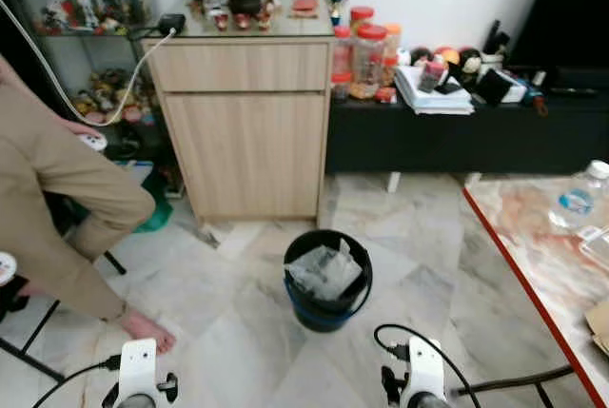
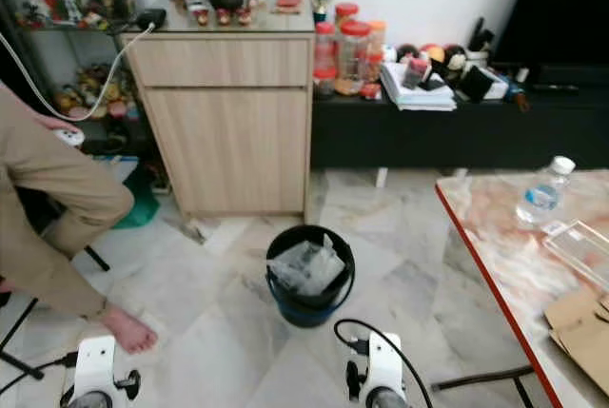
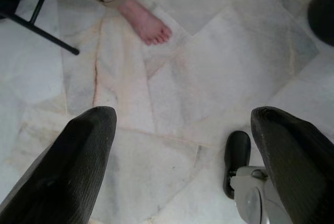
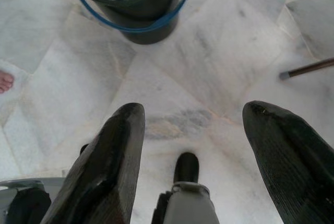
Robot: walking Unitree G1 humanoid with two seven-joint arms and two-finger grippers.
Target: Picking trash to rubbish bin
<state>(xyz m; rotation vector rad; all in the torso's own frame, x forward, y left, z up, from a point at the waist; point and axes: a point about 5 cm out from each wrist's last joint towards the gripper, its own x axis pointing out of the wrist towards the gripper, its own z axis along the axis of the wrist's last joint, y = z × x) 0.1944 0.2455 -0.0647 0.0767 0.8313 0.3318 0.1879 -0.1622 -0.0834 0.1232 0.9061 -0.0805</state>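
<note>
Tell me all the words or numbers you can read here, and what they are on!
None can be read.
Blue label on the clear plastic water bottle: too blurred.
Red-lidded clear jars beside the light wooden cabinet: labels too small.
Stack of white papers on the low black bench: print too small.

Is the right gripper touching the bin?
Apart. In the right wrist view, bare marble floor lies between the open right gripper and the bin.

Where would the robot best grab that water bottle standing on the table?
Around its clear middle, coming in from the side. The water bottle stands upright on the red-edged table, so its round body offers both flanks to an open pincer; the white cap end is too narrow.
</note>
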